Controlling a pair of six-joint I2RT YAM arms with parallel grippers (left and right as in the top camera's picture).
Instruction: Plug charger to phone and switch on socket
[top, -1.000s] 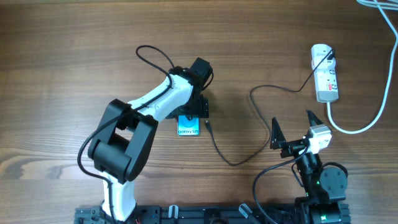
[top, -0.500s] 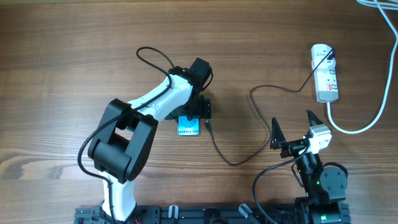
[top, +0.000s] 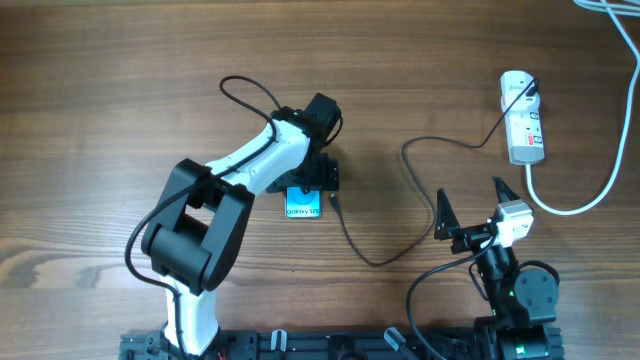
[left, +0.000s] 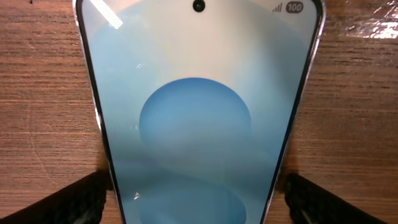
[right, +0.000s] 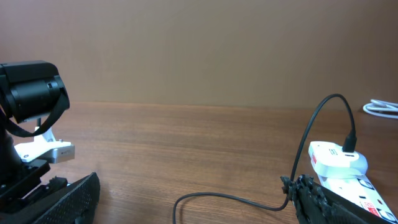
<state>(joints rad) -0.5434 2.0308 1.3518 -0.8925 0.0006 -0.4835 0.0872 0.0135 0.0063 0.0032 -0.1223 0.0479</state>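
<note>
The phone (top: 303, 206) lies flat at mid-table, its cyan screen lit; it fills the left wrist view (left: 196, 112). My left gripper (top: 318, 180) sits over its far end, one finger against each long edge (left: 196, 202). The charger, a thin black cable (top: 385, 258), runs from its white plug in the socket (top: 524, 120) in a loop to a small tip (top: 334, 201) lying just right of the phone, unplugged. My right gripper (top: 470, 205) is open and empty, raised near the front right, above the cable (right: 249, 198). The socket also shows in the right wrist view (right: 339, 163).
A thick white lead (top: 590, 200) curves from the socket along the right edge to the far corner. The left arm's body (top: 200, 230) stretches from the front left up to the phone. The table is bare wood.
The left gripper has shifted very slightly on the phone. Nothing else has moved.
</note>
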